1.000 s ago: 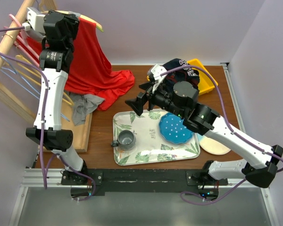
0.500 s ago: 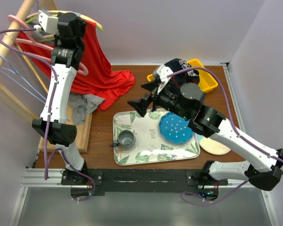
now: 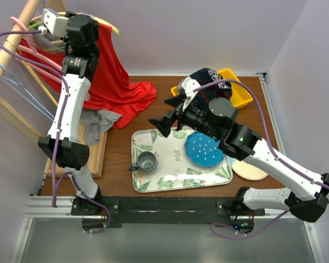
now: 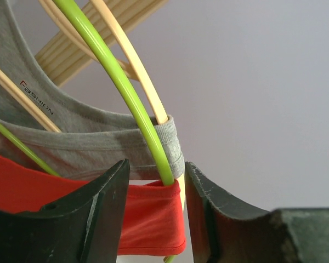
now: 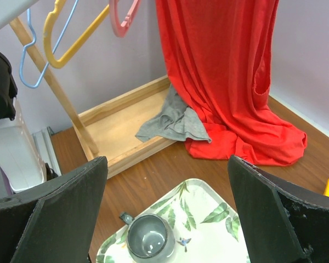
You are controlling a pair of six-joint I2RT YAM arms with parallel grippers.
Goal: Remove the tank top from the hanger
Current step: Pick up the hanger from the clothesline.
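Since a second ago your left gripper (image 4: 156, 176) has shifted only slightly at the rack (image 3: 10, 43) top. Its jaws stand half spread astride the green hanger (image 4: 118, 78); whether a pad touches it is unclear. Your red tank top (image 3: 112, 76) hangs there, its long axis running down to the table (image 3: 160, 87), where its hem is pooled. Your right gripper (image 5: 164, 164) gapes wide, empty.

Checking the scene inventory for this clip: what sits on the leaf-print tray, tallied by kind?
grey mug: 1
blue plate: 1
Total: 2
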